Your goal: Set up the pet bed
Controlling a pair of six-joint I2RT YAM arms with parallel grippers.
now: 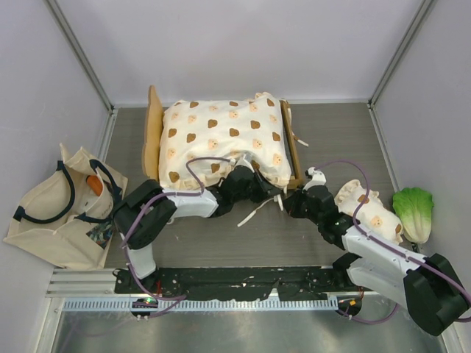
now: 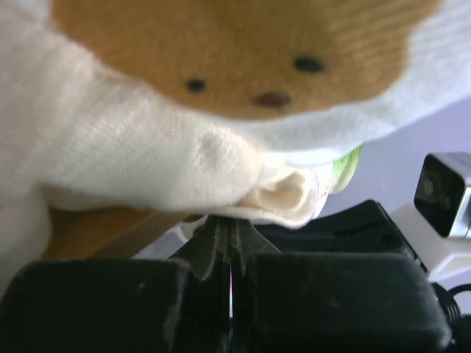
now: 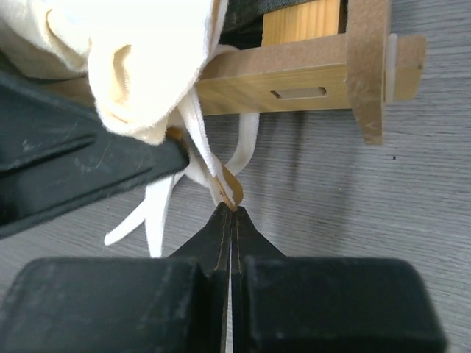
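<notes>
Cream bear-print cushion [image 1: 221,140] sits on the pet bed [image 1: 153,136], mid-table. Left gripper [image 2: 229,234] is clamped on a white tie by a cushion corner, and right gripper [image 3: 232,209] is pinched tight on a white tie [image 3: 200,136]. Probably best to draw the tie gently toward the wooden rail [image 3: 294,81] without yanking the cushion askew.

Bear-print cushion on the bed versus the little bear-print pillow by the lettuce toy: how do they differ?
The bear-print cushion is far larger than the small pillow. The cushion lies on the wooden bed frame; the pillow lies on the table beside the lettuce toy. The left hand pinches a white tie at the cushion's corner; the right hand pinches a white tie strap, not the pillow. Both are cream fabric with brown bears.
</notes>
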